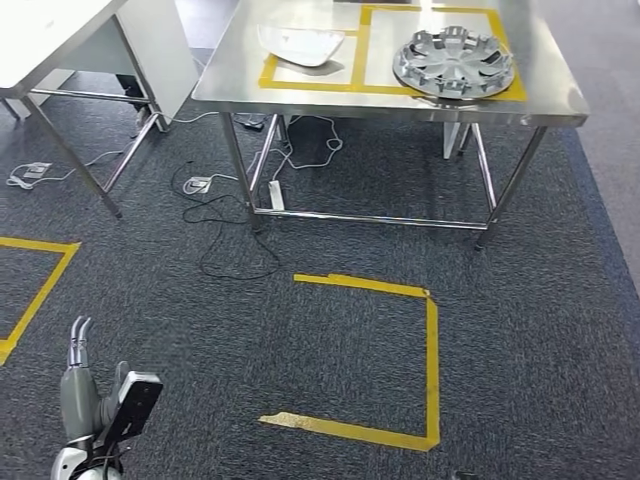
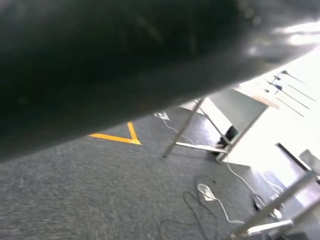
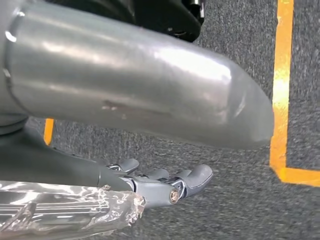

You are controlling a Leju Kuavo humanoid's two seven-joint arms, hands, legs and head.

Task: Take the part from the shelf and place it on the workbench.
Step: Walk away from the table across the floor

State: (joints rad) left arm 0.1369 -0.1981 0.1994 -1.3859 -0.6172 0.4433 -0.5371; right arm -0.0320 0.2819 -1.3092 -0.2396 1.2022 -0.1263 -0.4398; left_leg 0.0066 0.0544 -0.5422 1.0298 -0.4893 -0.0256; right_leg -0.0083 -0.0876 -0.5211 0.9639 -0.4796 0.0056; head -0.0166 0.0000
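Note:
The steel workbench (image 1: 226, 85) stands ahead at the top of the head view. On it lie a white curved part (image 1: 300, 43) and a silver wheel cover (image 1: 453, 62), each inside a yellow taped box. My left hand (image 1: 84, 375) hangs low at the bottom left with straight fingers and nothing in it. In the right wrist view my right hand (image 3: 162, 182) hangs over the carpet. Its thick grey thumb (image 3: 151, 95) stands apart from the extended fingers (image 3: 188, 180), with only carpet between them.
A white table (image 1: 45, 40) on thin metal legs stands at the far left. Cables and a power strip (image 1: 274, 195) lie under the workbench. A yellow taped outline (image 1: 432, 370) marks the carpet in front of me, another (image 1: 34, 295) at the left.

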